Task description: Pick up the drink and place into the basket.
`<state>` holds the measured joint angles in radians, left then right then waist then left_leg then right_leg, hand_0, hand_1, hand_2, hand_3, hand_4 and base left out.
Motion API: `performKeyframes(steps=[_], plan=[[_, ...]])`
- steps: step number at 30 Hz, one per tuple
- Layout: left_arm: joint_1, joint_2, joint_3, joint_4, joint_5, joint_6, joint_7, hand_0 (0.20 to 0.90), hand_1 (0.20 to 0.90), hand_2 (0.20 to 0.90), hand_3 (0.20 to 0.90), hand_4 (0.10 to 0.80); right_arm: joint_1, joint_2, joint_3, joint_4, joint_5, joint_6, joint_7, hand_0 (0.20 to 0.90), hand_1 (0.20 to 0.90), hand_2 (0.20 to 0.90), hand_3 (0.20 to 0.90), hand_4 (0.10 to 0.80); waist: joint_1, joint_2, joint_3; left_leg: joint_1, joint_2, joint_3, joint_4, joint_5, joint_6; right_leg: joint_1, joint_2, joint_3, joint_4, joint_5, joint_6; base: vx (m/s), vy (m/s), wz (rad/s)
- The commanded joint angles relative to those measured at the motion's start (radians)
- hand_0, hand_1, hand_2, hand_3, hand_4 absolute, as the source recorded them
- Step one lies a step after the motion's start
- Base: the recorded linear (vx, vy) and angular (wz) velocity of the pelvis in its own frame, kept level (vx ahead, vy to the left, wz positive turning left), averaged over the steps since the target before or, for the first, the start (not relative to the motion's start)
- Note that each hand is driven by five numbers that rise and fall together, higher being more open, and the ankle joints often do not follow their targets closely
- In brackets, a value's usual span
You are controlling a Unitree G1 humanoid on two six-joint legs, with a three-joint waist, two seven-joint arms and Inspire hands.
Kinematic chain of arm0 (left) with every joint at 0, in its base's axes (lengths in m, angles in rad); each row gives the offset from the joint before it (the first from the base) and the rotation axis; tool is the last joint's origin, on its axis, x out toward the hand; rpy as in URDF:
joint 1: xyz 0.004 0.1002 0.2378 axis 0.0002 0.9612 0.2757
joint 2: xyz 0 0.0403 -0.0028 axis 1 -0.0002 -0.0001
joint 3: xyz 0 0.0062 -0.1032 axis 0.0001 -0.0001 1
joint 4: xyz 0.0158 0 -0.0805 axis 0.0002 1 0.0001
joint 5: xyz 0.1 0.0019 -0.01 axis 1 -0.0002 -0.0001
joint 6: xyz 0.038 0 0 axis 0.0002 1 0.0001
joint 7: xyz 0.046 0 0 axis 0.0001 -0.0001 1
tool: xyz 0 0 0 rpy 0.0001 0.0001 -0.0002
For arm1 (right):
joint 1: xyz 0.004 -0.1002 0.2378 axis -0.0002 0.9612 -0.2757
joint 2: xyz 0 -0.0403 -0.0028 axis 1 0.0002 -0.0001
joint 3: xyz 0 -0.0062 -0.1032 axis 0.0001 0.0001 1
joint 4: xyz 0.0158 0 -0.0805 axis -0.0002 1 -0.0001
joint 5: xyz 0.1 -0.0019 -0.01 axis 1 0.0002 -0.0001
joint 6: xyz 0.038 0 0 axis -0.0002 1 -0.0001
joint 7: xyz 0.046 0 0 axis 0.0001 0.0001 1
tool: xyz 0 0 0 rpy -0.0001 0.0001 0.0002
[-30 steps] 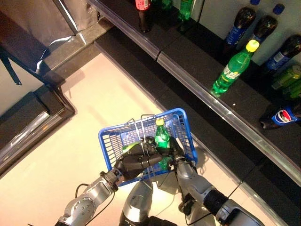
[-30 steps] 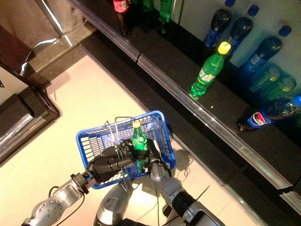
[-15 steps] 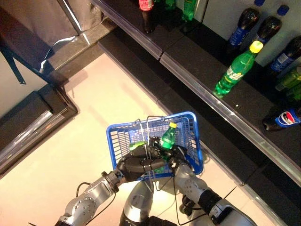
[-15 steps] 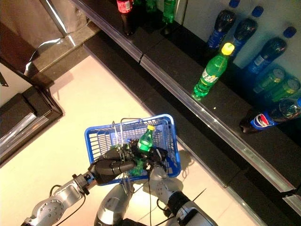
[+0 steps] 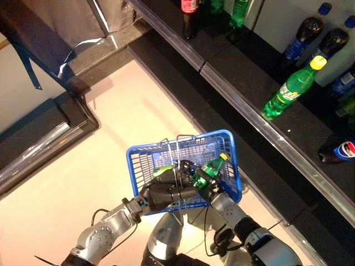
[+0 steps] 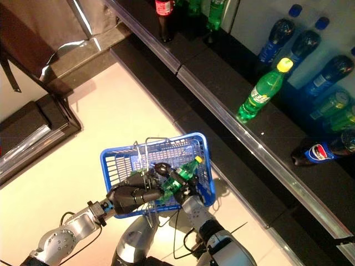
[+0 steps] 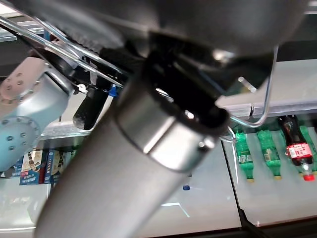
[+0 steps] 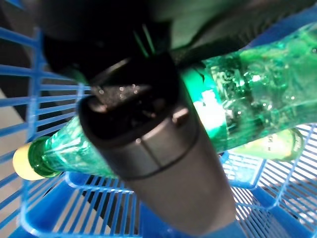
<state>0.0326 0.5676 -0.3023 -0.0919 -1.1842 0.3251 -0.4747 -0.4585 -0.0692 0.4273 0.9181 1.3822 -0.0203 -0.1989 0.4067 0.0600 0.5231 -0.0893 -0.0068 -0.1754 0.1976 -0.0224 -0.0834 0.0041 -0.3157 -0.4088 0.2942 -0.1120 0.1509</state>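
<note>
A blue plastic basket (image 5: 145,160) with wire handles (image 5: 173,145) hangs over the pale floor. My left hand (image 5: 164,193) is shut on those handles from below left. A green drink bottle (image 5: 208,168) with a yellow cap (image 5: 223,157) lies tilted inside the basket, cap towards the far right corner. My right hand (image 5: 211,187) is shut on its body. The right wrist view shows the thumb (image 8: 153,144) across the bottle (image 8: 247,99), above the blue mesh (image 8: 54,99). A second green bottle (image 8: 275,141) lies beneath it in the basket.
A dark shelf with a metal front rail (image 5: 249,108) runs along the right. On it stand a green bottle with a yellow cap (image 5: 291,88) and dark cola bottles (image 5: 302,44). Another cola bottle (image 5: 337,151) stands near the front edge. A dark cabinet (image 5: 44,133) stands at the left.
The green bottle has tipped from upright to lying towards the right and has sunk lower into the basket, still in my right hand. The camera has shifted a little.
</note>
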Motion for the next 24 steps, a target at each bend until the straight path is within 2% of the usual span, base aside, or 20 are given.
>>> performKeyframes(steps=[1,11,14,15,16,24], plan=[[-0.095,-0.081,-0.04,-0.477,-0.176,-0.067,-0.353,0.3,0.3,0.3,0.2,0.1,-0.061,0.068,-0.019,-0.011,0.039,0.011,0.085,0.3,0.3,0.3,0.2,0.1,-0.014,0.025,-0.122,-0.117,0.021,0.026,0.134,0.001,0.015,0.052,0.005,-0.012,-0.062,0.083,-0.036,0.012,-0.001,0.04],[-0.172,-0.051,-0.096,-0.503,-0.223,-0.092,-0.347,0.3,0.3,0.3,0.2,0.1,-0.123,0.029,-0.052,0.101,-0.008,0.081,0.075,0.302,0.302,0.302,0.203,0.103,-0.026,0.016,-0.117,-0.123,0.026,0.038,0.144,-0.004,0.021,0.034,0.002,0.001,-0.05,0.089,-0.035,0.005,0.001,0.01],[-0.192,-0.048,-0.106,-0.504,-0.236,-0.098,-0.323,0.3,0.3,0.3,0.2,0.1,-0.149,0.013,-0.061,0.148,-0.023,0.095,0.061,0.495,0.495,0.495,0.428,0.328,-0.026,0.015,-0.114,-0.125,0.026,0.04,0.146,-0.005,0.023,0.028,-0.001,0.002,-0.044,0.091,-0.034,0.0,0.0,0.0],[-0.196,-0.048,-0.106,-0.504,-0.24,-0.098,-0.315,0.3,0.3,0.3,0.2,0.1,-0.155,0.012,-0.065,0.159,-0.026,0.096,0.054,0.655,0.655,0.655,0.615,0.515,-0.025,0.014,-0.113,-0.126,0.026,0.039,0.147,-0.006,0.024,0.026,-0.002,0.002,-0.042,0.092,-0.034,0.0,0.0,0.0],[-0.2,-0.047,-0.106,-0.506,-0.243,-0.099,-0.307,0.3,0.3,0.3,0.2,0.1,-0.163,0.011,-0.072,0.173,-0.035,0.095,0.048,0.9,0.9,0.9,0.9,0.8,-0.024,0.013,-0.111,-0.126,0.025,0.039,0.147,-0.006,0.025,0.025,-0.002,0.003,-0.042,0.093,-0.034,0.0,0.0,0.0],[-0.221,-0.056,-0.102,-0.502,-0.231,-0.119,-0.283,0.3,0.3,0.3,0.2,0.1,-0.2,0.004,-0.073,0.18,-0.069,0.057,0.049,0.9,0.9,0.9,0.9,0.8,-0.026,0.0,-0.1,-0.126,0.026,0.036,0.146,-0.007,0.03,0.009,-0.001,0.011,-0.034,0.098,-0.034,0.0,0.0,0.0]])
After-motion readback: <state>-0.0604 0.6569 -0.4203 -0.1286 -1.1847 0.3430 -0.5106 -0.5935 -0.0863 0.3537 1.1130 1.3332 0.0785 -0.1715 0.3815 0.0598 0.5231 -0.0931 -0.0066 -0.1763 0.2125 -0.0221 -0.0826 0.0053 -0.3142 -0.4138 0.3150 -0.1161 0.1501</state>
